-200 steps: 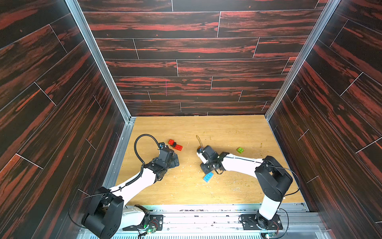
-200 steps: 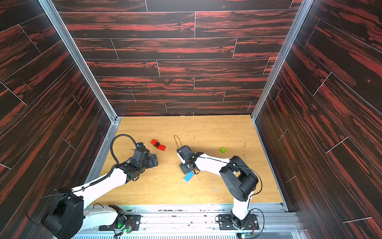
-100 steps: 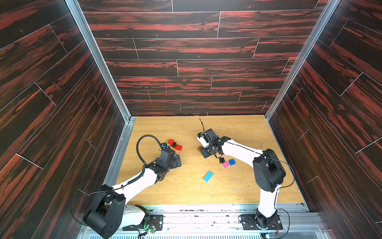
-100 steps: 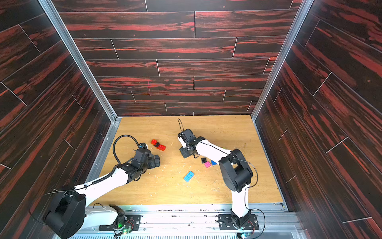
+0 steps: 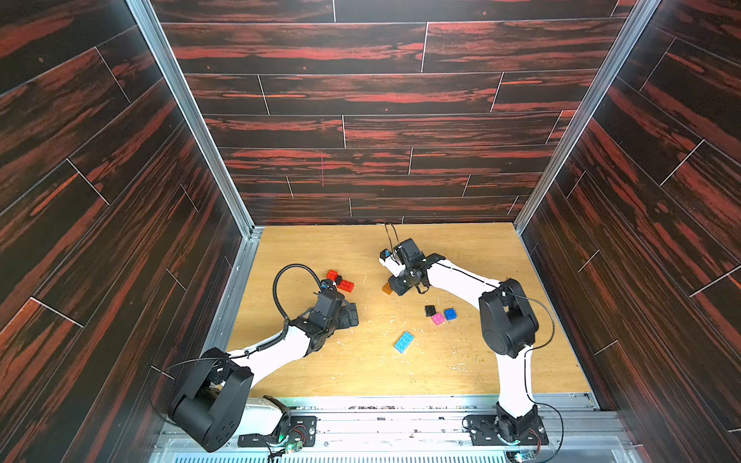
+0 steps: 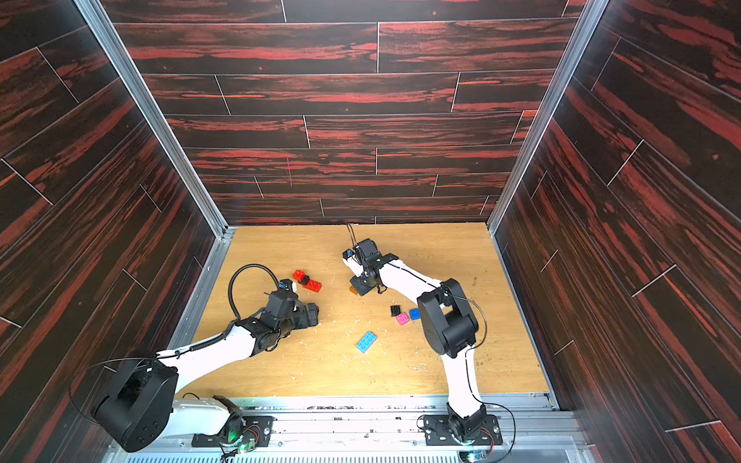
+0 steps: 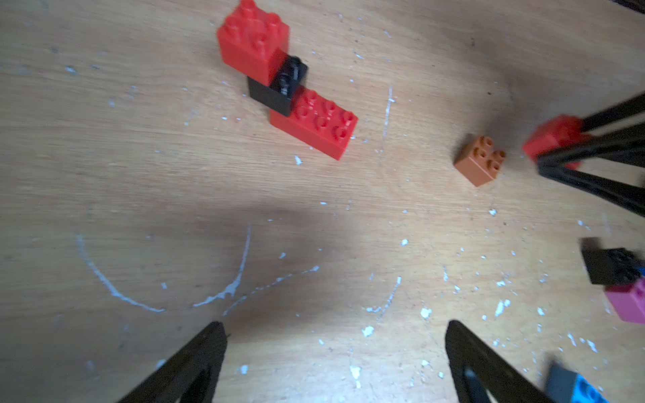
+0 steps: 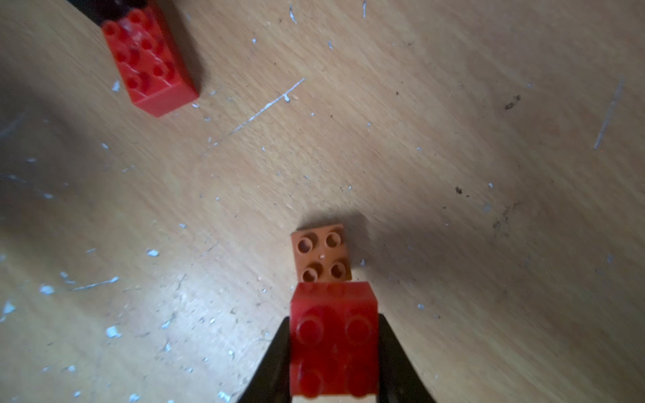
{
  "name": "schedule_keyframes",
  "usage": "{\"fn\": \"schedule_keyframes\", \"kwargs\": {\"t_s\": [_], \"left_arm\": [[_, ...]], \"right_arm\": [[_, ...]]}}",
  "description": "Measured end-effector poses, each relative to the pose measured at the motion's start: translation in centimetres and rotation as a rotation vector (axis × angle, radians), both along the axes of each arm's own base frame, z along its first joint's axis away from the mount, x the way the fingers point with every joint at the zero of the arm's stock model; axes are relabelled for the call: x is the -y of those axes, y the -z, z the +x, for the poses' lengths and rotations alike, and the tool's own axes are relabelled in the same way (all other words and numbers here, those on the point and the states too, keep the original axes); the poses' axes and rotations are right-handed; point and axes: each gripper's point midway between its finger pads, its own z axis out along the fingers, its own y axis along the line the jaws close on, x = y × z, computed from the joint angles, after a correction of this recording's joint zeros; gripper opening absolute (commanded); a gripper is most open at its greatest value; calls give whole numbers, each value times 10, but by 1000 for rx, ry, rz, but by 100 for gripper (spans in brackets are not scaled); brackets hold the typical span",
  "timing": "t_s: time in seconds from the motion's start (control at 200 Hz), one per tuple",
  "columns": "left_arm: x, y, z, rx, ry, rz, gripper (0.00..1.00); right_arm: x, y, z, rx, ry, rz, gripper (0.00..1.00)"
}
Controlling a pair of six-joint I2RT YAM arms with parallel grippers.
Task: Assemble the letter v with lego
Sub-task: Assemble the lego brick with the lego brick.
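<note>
One small red brick [image 8: 333,345] sits clamped between the fingers of the right gripper [image 8: 333,319], studs facing the wrist camera. It is just beside an orange-brown brick [image 8: 321,253] that lies studs-up on the wooden surface [image 8: 471,157]. Whether the two touch cannot be told. In both top views this pair lies near the middle of the surface, a little toward the back wall.

Off to the robot's left, three joined bricks form a short slanting row. A red square brick [image 7: 253,42] overlaps the top of a black brick [image 7: 279,87], and a long red brick [image 7: 316,122] follows at the other end.

Nearer the robot and to its right, a loose black brick [image 5: 430,310], a pink brick [image 5: 438,319] and a blue brick [image 5: 450,314] lie close together, the pink one touching the blue one. A long light-blue brick [image 5: 404,342] lies apart from them, closer to the front edge.

The left gripper [image 7: 335,326] is spread wide with nothing between its fingers, pointing over bare surface toward the joined row. White scratches and flecks mark the wood.
</note>
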Motion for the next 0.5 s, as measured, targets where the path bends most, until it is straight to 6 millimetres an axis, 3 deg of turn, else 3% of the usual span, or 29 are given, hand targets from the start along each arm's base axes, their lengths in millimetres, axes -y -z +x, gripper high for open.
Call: {"fn": "schedule_keyframes", "kwargs": {"t_s": [0.195,0.501], "left_arm": [[11,1,-4,11,45,-57,100],[18,-1,-6,15,75,-90,100]], "right_arm": [[-3,21,3,-27,-18,-25,14],[-3,18,6,-18,-16,-24,14]]}}
